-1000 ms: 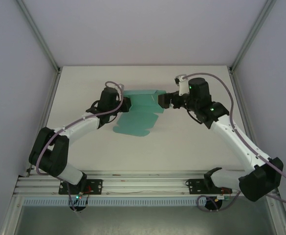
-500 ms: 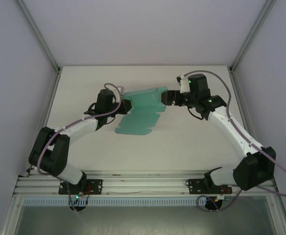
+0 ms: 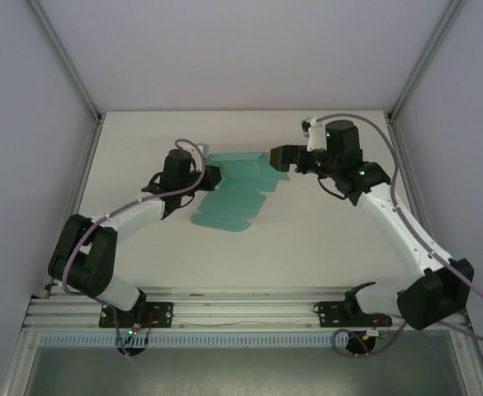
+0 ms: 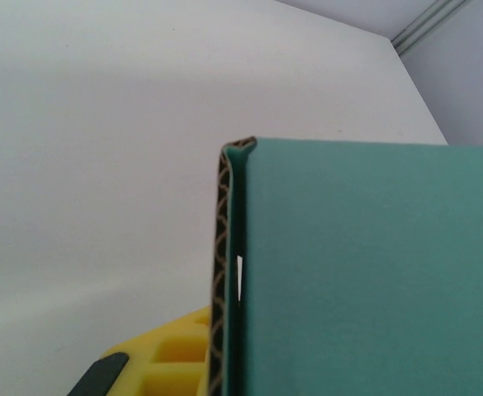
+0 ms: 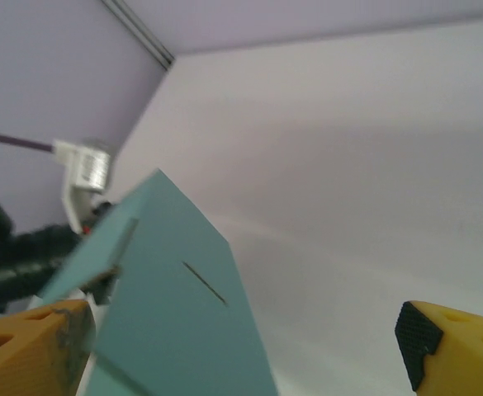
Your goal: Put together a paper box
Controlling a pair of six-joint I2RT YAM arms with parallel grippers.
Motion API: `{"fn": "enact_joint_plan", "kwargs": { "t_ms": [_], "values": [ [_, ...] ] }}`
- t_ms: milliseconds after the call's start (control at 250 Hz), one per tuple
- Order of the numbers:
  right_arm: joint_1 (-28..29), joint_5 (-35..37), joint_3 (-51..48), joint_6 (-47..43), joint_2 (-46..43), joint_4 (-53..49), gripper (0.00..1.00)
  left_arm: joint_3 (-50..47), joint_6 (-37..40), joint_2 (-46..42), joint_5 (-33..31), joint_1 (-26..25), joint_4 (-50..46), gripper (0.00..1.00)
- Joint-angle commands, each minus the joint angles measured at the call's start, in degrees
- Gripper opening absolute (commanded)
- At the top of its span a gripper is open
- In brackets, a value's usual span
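Top external: I see the box (image 3: 234, 196) as a partly folded teal sheet with flaps, out over the middle of the white worktop (image 3: 307, 239), between the two arms.
Box: its far strip runs from one pincer to the other. The wider part spreads toward me and ends in a rounded near edge. I cannot tell how much of it rests on the surface.
Left pincer (image 3: 211, 175): closed on the left end of the far strip, gripping the card.
Right pincer (image 3: 277, 157): open, just beside the right end of that strip, clamping nothing.
Left wrist: the box fills the lower right, very close. I see a folded corner and a brown fluted edge running down the middle. A yellow finger (image 4: 171, 355) shows beneath it at the bottom.
Right wrist: two yellow fingers (image 5: 26, 342) stand wide apart at the bottom corners. A pointed teal flap with a thin slit rises close against the one at the lower left; I cannot tell whether they touch. The other finger is well apart from the card.
Beyond the flap: the left arm (image 5: 10, 260), dark and blurred, with a white fitting (image 5: 84, 169) above it.
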Motion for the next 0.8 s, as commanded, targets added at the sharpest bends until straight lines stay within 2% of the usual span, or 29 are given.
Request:
{"fn": "enact_joint_plan", "kwargs": {
  "t_ms": [0,176,316,388,500,656,795],
  "values": [
    [-0.08,-0.69,2.27,2.19,-0.74,5.49,0.95,0.93,0.35,-0.78,-1.47,-0.61,0.39,0.0],
    [2.28,0.12,5.5,-0.84,2.97,2.23,0.95,2.06,-0.44,-0.82,-3.07,-0.9,-1.02,0.0],
    [4.48,8.46,4.88,-3.1,5.76,-0.45,0.95,1.7,-1.14,-1.54,-3.22,-1.1,-0.1,0.0],
    [6.09,10.07,5.15,-5.51,7.74,-2.55,0.95,2.46,-1.9,-1.74,-4.62,-1.1,-1.47,0.0],
    [9.82,19.18,4.62,-8.13,9.91,-4.12,0.95,3.94,-3.59,-1.75,-6.56,-1.08,-4.11,0.0],
    [11.99,27.98,1.82,-4.55,12.57,4.57,0.96,2.0,-7.43,-2.06,-3.76,-1.04,2.8,0.0],
    [14.65,34.25,0.19,-2.76,14.32,15.15,0.97,3.01,-8.0,-0.78,-3.18,-1.37,3.28,0.0]
  ]
}}
